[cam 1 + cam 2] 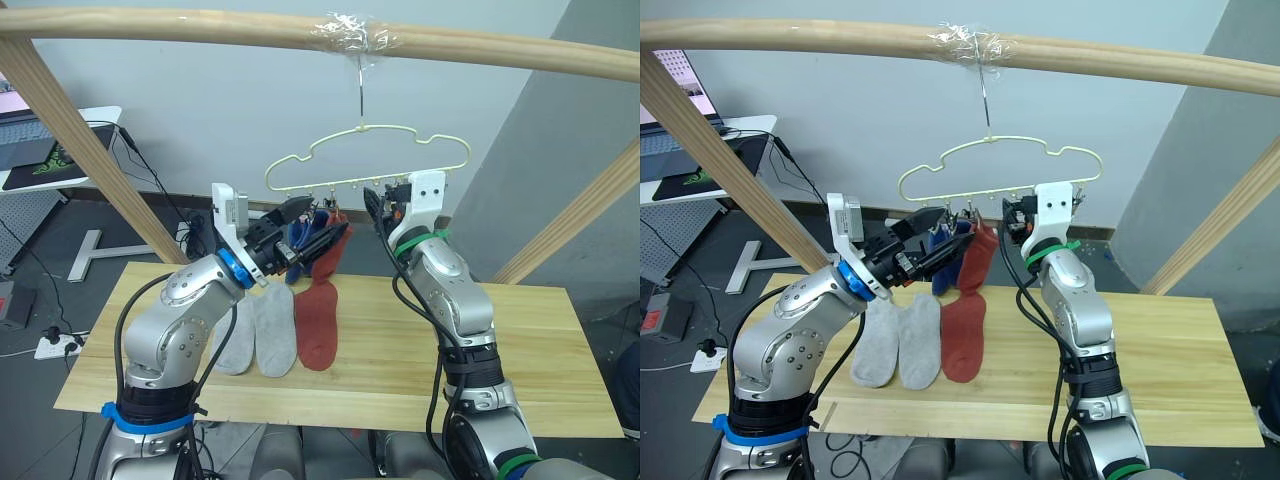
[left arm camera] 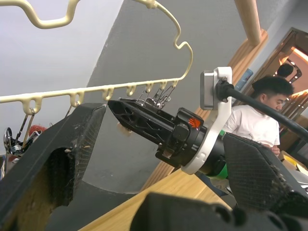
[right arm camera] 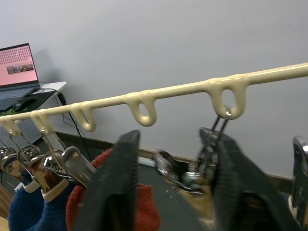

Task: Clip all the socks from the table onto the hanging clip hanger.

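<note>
Room: grey wall behind, a thick wooden pole (image 1: 200,27) runs across the top, and a desk with a laptop (image 1: 675,125) stands at my far left.
Surface: the table (image 1: 540,350) of light planks carries two light grey socks (image 1: 258,332) side by side and one rust red sock (image 1: 318,320) lying just beside them.
Clip hanger: the clip hanger (image 1: 365,160) hangs from the pole by its hook; blue socks (image 1: 938,238) and a second red sock (image 1: 978,258) hang from its clips.
My left gripper: my left gripper (image 1: 318,232) is raised under the clips, fingers apart, next to the hanging socks.
My right gripper: my right gripper (image 3: 171,187) is lifted to the hanger bar, fingers apart, around one metal clip (image 3: 211,144).
Person: someone in a white shirt (image 2: 252,127) sits behind.
</note>
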Controlling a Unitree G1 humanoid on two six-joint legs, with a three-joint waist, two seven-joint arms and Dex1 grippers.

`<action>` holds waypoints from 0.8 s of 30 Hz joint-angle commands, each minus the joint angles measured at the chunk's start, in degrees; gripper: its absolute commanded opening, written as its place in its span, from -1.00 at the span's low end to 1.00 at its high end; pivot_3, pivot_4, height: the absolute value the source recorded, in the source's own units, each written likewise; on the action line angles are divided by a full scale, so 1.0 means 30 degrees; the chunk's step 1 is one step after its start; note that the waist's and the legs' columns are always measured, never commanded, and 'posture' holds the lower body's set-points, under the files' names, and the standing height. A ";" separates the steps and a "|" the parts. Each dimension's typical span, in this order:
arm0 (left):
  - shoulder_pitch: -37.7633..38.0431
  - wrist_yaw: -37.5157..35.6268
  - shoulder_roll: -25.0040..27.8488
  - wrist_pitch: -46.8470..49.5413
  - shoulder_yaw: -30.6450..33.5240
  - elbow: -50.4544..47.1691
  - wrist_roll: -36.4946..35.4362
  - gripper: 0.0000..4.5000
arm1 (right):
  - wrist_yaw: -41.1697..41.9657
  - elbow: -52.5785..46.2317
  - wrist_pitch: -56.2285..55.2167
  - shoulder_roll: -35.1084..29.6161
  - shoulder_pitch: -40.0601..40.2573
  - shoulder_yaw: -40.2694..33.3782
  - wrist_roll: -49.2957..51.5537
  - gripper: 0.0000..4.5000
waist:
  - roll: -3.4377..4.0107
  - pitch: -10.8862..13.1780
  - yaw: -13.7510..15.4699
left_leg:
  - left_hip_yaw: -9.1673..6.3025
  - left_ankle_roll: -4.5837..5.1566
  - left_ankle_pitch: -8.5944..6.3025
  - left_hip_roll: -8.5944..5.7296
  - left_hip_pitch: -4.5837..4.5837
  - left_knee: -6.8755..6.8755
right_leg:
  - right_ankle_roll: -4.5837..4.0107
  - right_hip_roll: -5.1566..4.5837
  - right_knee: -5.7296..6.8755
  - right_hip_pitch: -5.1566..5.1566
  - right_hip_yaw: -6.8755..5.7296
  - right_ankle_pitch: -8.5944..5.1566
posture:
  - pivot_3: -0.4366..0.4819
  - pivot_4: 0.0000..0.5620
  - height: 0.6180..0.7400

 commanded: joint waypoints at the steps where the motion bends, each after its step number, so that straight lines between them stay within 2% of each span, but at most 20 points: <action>1: -0.0146 0.0141 -0.0093 -0.0058 0.0211 -0.0702 -0.0371 1.00 | -0.0100 -0.0445 -0.0457 0.0010 -0.0338 -0.0199 0.0305 -0.70 | 0.0000 0.0000 0.0000 | 0.0000 0.0000 0.0000 0.0000 0.0000 0.0000 | 0.0000 0.0000 0.0000 0.0000 0.0000 0.0000 | 0.33 -0.45 1.00; 4: 0.0123 0.0093 0.0020 0.0092 -0.0047 -0.0894 -0.0396 1.00 | -0.0025 -0.0568 -0.0340 -0.0050 -0.0249 -0.0261 0.0377 -0.98 | 0.0000 0.0000 0.0000 | -0.0001 0.0000 0.0000 0.0000 0.0000 0.0000 | 0.0000 0.0000 0.0001 0.0000 -0.0001 0.0000 | 0.33 -0.45 1.00; 9: 0.3134 -0.1320 0.1436 -0.0268 -0.1763 -0.1207 0.1220 1.00 | 0.0667 -0.1134 0.0639 -0.0886 0.0146 -0.0342 0.0683 -0.99 | 0.0016 -0.0009 -0.0007 | 0.0007 0.0001 -0.0001 0.0000 0.0006 -0.0008 | -0.0001 -0.0001 0.0002 -0.0003 0.0007 0.0000 | 0.33 -0.45 1.00; 12: 0.4992 -0.1480 0.2385 -0.1973 -0.3483 0.0412 0.4396 1.00 | 0.0977 -0.1352 0.1389 -0.1353 0.0208 -0.0324 0.0955 -0.99 | 0.0035 -0.0022 -0.0002 | -0.0002 0.0001 -0.0001 0.0004 0.0009 -0.0011 | -0.0005 0.0000 0.0014 -0.0007 -0.0008 -0.0002 | 0.28 -0.49 1.00; 13: 0.5458 -0.1057 0.2576 -0.3101 -0.4482 0.1816 0.6257 1.00 | 0.1166 -0.1465 0.1737 -0.1597 0.0280 -0.0182 0.0973 -0.99 | 0.0047 -0.0027 -0.0004 | 0.0004 0.0002 -0.0001 0.0004 0.0020 -0.0008 | -0.0006 0.0000 0.0013 -0.0004 -0.0001 -0.0002 | 0.28 -0.49 1.00; 17: 0.5187 0.0313 0.0690 -0.5997 -0.5725 0.6012 0.9001 1.00 | 0.1064 -0.2123 0.2304 -0.1725 0.0733 -0.0062 0.1095 -0.99 | 0.0113 -0.0067 0.0037 | 0.0032 0.0004 0.0001 0.0000 0.0015 0.0008 | -0.0006 0.0001 -0.0008 -0.0001 0.0023 -0.0003 | 0.25 -0.50 1.00; 21: 0.3560 0.1462 -0.1451 -0.8330 -0.6395 1.0442 1.1122 1.00 | 0.0817 -0.2688 0.2778 -0.1598 0.1187 0.0136 0.1015 -0.99 | 0.0126 -0.0086 0.0087 | 0.0032 0.0008 0.0004 -0.0006 0.0006 0.0040 | -0.0008 0.0001 -0.0005 0.0004 0.0023 0.0019 | 0.24 -0.50 1.00; 24: 0.1396 0.3182 -0.3043 -0.9912 -0.6291 1.4700 1.2535 1.00 | 0.0382 -0.3138 0.3069 -0.1289 0.1452 0.0270 0.0903 -0.99 | 0.0158 -0.0139 0.0044 | 0.0031 0.0015 0.0009 -0.0008 0.0007 0.0059 | 0.0012 0.0003 0.0002 0.0010 0.0027 0.0049 | 0.19 -0.49 1.00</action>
